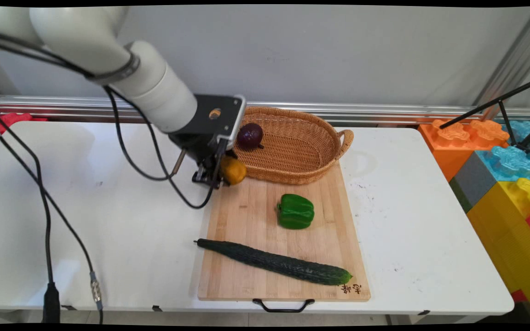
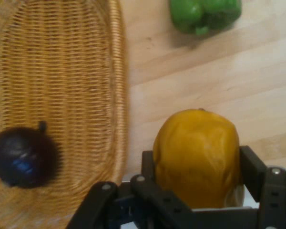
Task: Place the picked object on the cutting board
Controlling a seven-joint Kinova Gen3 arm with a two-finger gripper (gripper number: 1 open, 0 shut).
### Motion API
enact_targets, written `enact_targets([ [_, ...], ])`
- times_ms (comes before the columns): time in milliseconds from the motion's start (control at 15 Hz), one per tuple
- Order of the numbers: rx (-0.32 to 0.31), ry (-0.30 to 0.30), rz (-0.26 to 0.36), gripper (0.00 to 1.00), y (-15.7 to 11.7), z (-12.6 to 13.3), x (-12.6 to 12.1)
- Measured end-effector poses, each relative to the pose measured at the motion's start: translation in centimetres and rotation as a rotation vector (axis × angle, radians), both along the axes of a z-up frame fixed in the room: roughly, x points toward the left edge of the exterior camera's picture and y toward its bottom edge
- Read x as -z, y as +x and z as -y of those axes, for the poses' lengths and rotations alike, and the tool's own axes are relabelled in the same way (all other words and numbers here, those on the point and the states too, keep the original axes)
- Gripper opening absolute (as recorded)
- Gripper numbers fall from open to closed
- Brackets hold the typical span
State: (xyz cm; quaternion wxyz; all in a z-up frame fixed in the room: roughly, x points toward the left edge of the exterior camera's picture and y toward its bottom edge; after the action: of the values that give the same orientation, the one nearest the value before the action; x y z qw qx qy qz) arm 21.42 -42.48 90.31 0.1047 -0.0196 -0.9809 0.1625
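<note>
Fingers [image 2: 248, 167] closed on orange fruit [image 2: 196, 157], held over board [image 1: 256, 216], basket [image 1: 292, 147] just right and far.

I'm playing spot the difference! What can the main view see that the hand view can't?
Only the main view shows the cucumber, the board's black handle and the toy blocks. Only the hand view shows the fingers squeezing the orange fruit up close. Both show that fruit, the green pepper, the basket, the purple fruit inside it and the cutting board.
</note>
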Motion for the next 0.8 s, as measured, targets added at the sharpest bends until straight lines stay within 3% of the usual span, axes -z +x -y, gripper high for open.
enact_targets([
  [267, 0.025, 0.046, -0.029, 0.00, 0.0, 0.3, 3.9],
  [800, 0.050, 0.081, -0.067, 0.00, -0.9, 1.5, 8.9],
])
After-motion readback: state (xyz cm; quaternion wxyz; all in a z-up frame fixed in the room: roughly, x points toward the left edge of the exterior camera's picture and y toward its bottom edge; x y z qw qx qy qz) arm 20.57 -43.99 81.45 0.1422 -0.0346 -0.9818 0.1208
